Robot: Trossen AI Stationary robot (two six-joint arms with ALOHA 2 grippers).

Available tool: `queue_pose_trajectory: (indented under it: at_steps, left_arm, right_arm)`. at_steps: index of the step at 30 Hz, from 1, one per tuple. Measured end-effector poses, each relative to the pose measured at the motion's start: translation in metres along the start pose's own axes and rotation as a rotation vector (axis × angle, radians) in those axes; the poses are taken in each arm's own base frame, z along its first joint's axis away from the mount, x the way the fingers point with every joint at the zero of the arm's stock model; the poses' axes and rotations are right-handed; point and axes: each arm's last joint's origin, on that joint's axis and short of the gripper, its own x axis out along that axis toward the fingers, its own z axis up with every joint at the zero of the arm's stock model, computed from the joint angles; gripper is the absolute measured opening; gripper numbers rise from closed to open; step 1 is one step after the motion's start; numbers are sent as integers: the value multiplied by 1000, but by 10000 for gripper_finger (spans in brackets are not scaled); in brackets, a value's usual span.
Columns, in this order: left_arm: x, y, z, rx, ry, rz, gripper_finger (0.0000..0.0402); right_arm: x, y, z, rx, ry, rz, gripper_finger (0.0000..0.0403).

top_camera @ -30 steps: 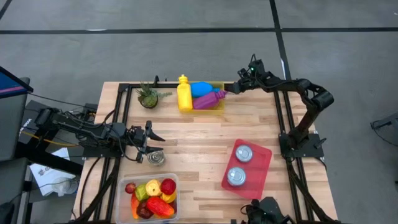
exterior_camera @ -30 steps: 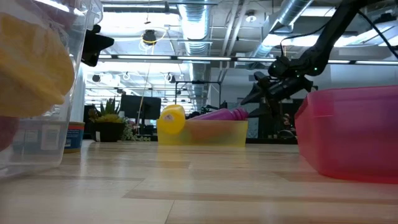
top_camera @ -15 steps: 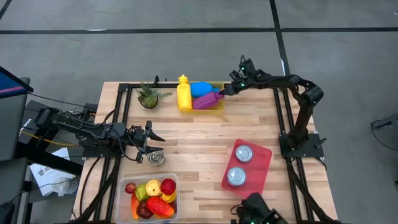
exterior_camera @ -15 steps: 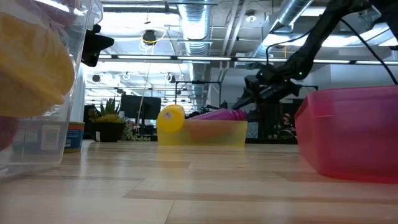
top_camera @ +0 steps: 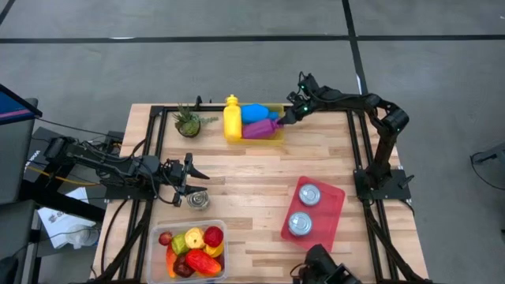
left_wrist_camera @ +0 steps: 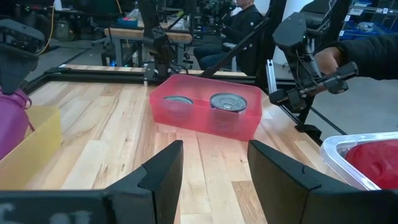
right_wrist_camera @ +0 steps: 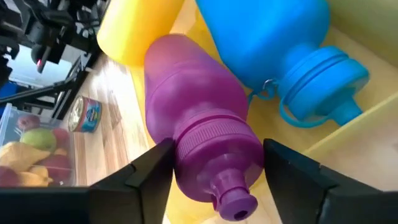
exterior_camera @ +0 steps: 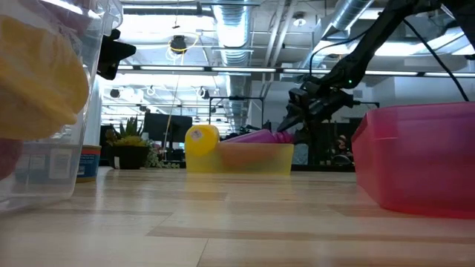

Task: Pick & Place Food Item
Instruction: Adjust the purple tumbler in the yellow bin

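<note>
The right pincer [top_camera: 281,119] is at the bench's far edge, its fingers spread on either side of the purple bottle [right_wrist_camera: 202,134] lying in the yellow bin [top_camera: 278,136]. The left pincer [top_camera: 192,182], fingers apart and empty, hovers over a tin can [top_camera: 197,200] near the left edge.

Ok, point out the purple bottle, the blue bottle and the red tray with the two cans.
purple bottle [right_wrist_camera: 199,124], right wrist view, on its body just above the neck.
blue bottle [right_wrist_camera: 267,37], right wrist view, on its body.
red tray [top_camera: 334,207], high view, on its bare right edge.
</note>
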Motion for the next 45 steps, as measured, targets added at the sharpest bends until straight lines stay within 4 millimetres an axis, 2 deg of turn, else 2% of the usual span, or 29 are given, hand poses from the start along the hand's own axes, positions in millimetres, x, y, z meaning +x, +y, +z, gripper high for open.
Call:
queue_pose_trajectory:
  at_steps: [4,7,12,20,23,26,29,33,36,40,45]
  left_arm:
    - [0,0,0,0,0,0,172]
    - [0,0,0,0,0,0,172]
    - [0,0,0,-4,0,0,172]
    - [0,0,0,-4,0,0,172]
    - [0,0,0,-4,0,-2,172]
    - [0,0,0,-4,0,-6,172]
    - [0,0,0,-4,1,-7,172]
    - [0,0,0,-3,0,-7,172]
    - [0,0,0,-3,1,-7,172]
    - [0,0,0,-4,0,-7,172]
    - [0,0,0,-4,0,-7,172]
  right_arm:
    - [1,4,1,10,24,-6,181]
    - [1,8,3,11,39,-13,178]
    - [3,16,9,-10,51,-27,137]
    - [2,30,18,-32,88,-22,25]
    - [5,40,22,-81,106,-41,2]
    - [4,57,26,-168,130,-149,8]
    - [3,82,29,-289,147,-259,11]
    - [15,118,21,-450,214,-311,12]
    - [26,136,13,-521,245,-323,13]
    - [33,146,4,-600,299,-399,38]
    - [36,149,-1,-755,353,-564,119]
